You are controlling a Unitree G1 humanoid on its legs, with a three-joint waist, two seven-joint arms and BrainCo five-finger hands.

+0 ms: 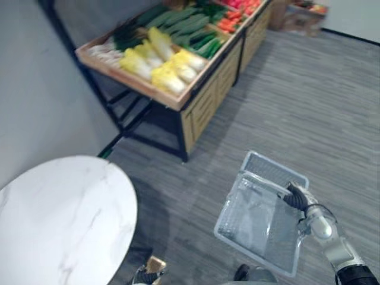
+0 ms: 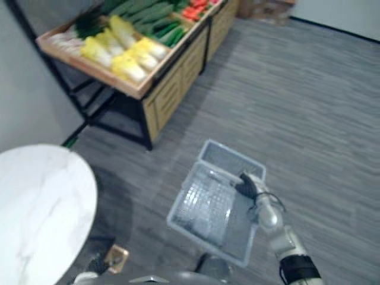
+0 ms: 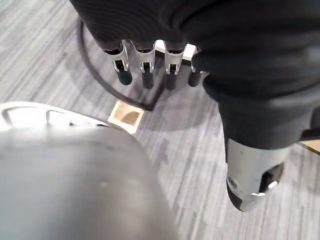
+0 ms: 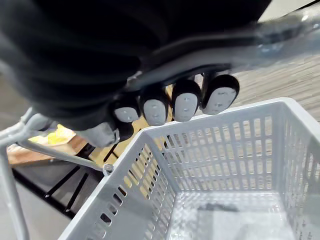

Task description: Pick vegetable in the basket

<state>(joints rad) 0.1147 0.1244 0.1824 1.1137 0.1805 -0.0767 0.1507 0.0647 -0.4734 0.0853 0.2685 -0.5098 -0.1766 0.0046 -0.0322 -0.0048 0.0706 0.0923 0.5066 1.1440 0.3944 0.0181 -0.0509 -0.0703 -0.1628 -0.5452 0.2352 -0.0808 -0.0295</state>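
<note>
basket [image 1: 256, 228]: grey slotted plastic, empty, upright, held by handle [image 4: 280, 31] in right hand [image 1: 295, 197] | vegetables [image 1: 178, 35]: yellow cabbages [image 1: 169, 68], green and red kinds, on wooden stand [image 1: 208, 101], well apart from basket

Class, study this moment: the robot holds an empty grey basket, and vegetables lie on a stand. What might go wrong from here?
1. The right hand grips the basket by its thin handle alone; once loaded, it may swing or slip.
2. The vegetable stand lies across the floor, and the round table is near on the left: a bump is possible.
3. The left hand must pick alone; the packed cabbages may roll.
</note>
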